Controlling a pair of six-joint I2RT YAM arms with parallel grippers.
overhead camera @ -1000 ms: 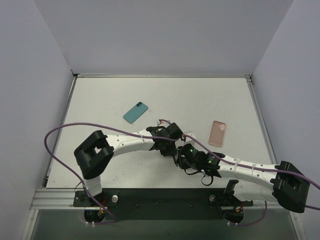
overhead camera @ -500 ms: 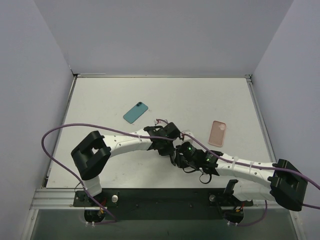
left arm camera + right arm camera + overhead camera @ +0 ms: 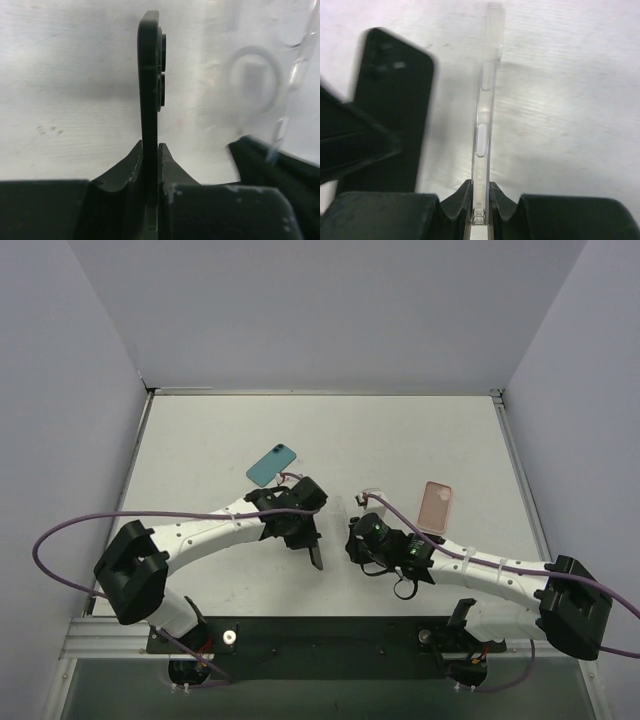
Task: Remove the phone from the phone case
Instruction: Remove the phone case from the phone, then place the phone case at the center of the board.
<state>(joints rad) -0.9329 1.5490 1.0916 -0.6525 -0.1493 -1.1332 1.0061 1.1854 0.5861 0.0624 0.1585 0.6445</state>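
My left gripper [image 3: 306,538] is shut on a black phone [image 3: 315,558], which hangs toward the near edge. In the left wrist view the phone [image 3: 149,95] stands edge-on between the jaws of the left gripper [image 3: 149,146], its camera bumps facing right. My right gripper [image 3: 358,527] is shut on a clear phone case [image 3: 370,497]. In the right wrist view the case [image 3: 485,115] stands edge-on in the right gripper [image 3: 481,183], and it is empty. The phone [image 3: 395,100] shows blurred to its left. The case [image 3: 252,75] shows apart from the phone.
A teal phone [image 3: 271,465] lies on the white table behind my left gripper. A pink phone case [image 3: 435,506] lies to the right of my right gripper. Purple cables run along both arms. Grey walls bound the table on three sides.
The two grippers were close together a second ago; now they are apart. My left arm swung left with the black phone, and the clear case stayed in my right gripper.
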